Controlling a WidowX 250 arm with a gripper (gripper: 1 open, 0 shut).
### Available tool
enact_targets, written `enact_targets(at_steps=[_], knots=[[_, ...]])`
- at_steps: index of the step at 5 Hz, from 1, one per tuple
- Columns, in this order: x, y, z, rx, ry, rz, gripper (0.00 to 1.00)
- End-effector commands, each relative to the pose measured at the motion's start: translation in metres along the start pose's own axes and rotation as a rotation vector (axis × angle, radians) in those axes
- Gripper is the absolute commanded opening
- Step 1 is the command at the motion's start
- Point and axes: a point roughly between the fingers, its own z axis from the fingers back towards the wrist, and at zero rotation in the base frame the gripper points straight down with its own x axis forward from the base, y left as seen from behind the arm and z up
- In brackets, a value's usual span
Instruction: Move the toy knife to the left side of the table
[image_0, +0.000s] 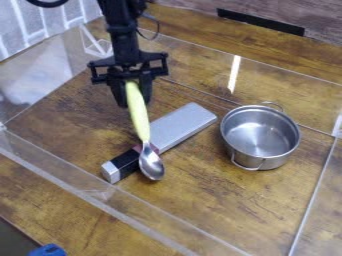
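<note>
Under claw: yellow spoon gripped, hanging over toy knife.

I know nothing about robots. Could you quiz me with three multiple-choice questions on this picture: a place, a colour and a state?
1. Where in the picture is the metal pot relative to the toy knife? A: to its right. B: to its left. C: on top of it.
2. What colour is the handle of the spoon? A: red. B: yellow. C: blue.
3. What is the gripper doing? A: it is empty. B: it holds the knife. C: it holds the spoon.
Answers: A, the pot stands right of the grey blade. B, the handle is plainly yellow. C, the jaws clamp the spoon's handle while the knife lies flat.
</note>
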Motion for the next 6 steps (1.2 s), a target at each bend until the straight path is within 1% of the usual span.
enact_targets(at_steps=[1, 2, 3, 5, 6], knots=[[0.016, 0.008, 0.023, -0.034, -0.042, -0.016, 0.00], [0.016, 0.011, 0.020, -0.050, -0.034, 0.060, 0.00], [0.016, 0.014, 0.017, -0.059, -0.028, 0.140, 0.00], [0.024, 0.040, -0.002, -0.085, -0.002, 0.245, 0.00], [0.032, 0.046, -0.005, -0.107, 0.010, 0.277, 0.00]])
